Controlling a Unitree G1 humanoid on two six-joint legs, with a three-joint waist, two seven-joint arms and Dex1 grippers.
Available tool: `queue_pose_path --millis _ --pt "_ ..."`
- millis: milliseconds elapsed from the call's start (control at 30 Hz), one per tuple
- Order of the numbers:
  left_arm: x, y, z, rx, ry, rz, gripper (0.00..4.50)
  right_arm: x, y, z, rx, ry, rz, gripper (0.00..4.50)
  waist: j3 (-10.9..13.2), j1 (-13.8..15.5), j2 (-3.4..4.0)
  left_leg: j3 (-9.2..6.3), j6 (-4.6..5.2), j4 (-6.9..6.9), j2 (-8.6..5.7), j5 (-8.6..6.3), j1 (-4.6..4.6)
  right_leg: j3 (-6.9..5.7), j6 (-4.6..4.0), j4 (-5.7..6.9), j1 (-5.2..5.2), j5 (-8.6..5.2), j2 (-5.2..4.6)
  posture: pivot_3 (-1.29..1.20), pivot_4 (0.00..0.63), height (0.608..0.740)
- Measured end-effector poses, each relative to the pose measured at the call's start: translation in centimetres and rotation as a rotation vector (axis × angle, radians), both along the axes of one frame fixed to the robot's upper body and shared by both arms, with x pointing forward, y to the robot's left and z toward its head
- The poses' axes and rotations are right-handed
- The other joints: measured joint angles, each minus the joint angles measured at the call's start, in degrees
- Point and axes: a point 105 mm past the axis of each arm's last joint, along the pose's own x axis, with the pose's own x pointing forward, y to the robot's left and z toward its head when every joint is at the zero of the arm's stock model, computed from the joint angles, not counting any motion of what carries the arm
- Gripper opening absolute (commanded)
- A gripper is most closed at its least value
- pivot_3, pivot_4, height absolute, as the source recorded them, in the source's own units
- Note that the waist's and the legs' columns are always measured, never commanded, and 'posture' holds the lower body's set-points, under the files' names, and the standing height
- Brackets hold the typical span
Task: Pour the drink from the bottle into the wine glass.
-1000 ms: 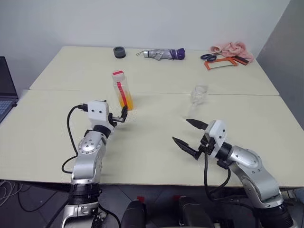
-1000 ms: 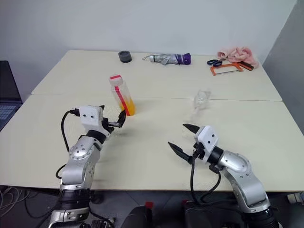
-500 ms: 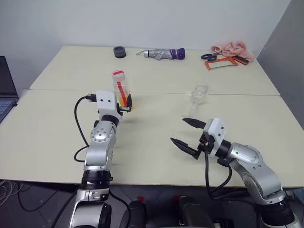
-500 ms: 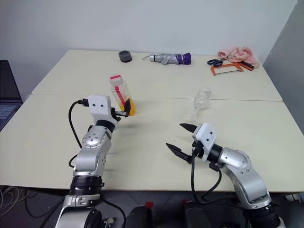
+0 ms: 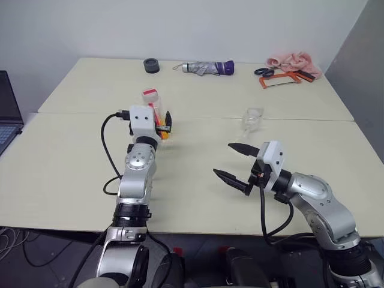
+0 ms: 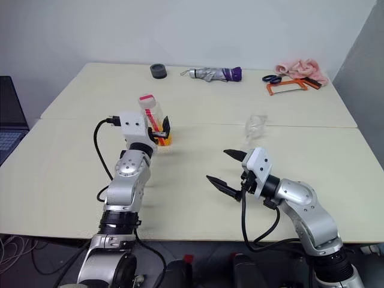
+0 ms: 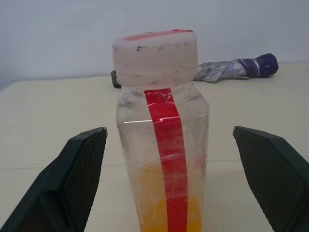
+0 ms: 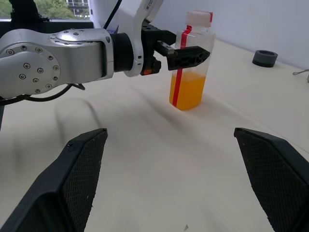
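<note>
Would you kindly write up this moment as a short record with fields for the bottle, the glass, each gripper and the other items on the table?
bottle: upright on the table, pale cap on, orange drink in its lower part
wine glass: right of the bottle, empty
left gripper: open, fingers either side of the bottle, not closed on it
right gripper: open, above the table, holding nothing
far edge: folded umbrella, dark roll, scissors, pink cloth
</note>
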Motion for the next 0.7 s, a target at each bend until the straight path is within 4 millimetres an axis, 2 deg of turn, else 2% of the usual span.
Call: queue_pose_path --millis 700 --pt "2.2 -0.3 1.5 -0.019 -0.008 0.07 4.47 0.1 0.3 0.7 -0.001 -0.012 0.024 4.5 0.0 0.0 -0.01 -0.02 0.0 0.0 -0.05 0.0 -0.03 -0.03 0.01 -0.01 -0.01 0.01 -0.01 0.0 0.15 0.74"
